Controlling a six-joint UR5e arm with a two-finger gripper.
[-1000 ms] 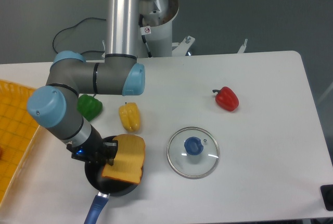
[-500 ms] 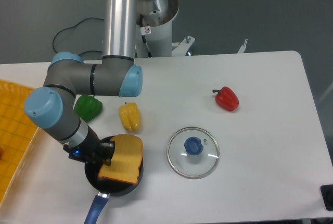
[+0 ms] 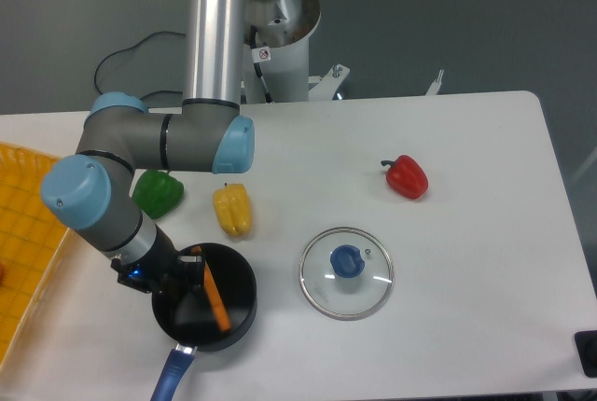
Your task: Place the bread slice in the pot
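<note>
The bread slice [image 3: 215, 297] stands on edge inside the pot [image 3: 239, 282], so only a thin orange strip of it shows, leaning across the dark inside. The pot is a black saucepan near the table's front left, with its blue handle [image 3: 171, 375] pointing towards the front edge. My gripper [image 3: 189, 272] hangs over the pot's left rim, and its dark fingers are hard to separate from the black pot. They look open, with the slice just to their right and no longer carried flat.
A yellow pepper [image 3: 232, 209] and a green pepper [image 3: 158, 192] lie just behind the pot. A glass lid [image 3: 346, 272] with a blue knob lies to the pot's right. A red pepper [image 3: 407, 177] lies further right. An orange tray [image 3: 26, 242] borders the table's left edge.
The slice was held flat above the pot. It has tipped onto its edge and dropped inside. The arm shifted slightly left and has barely moved since.
</note>
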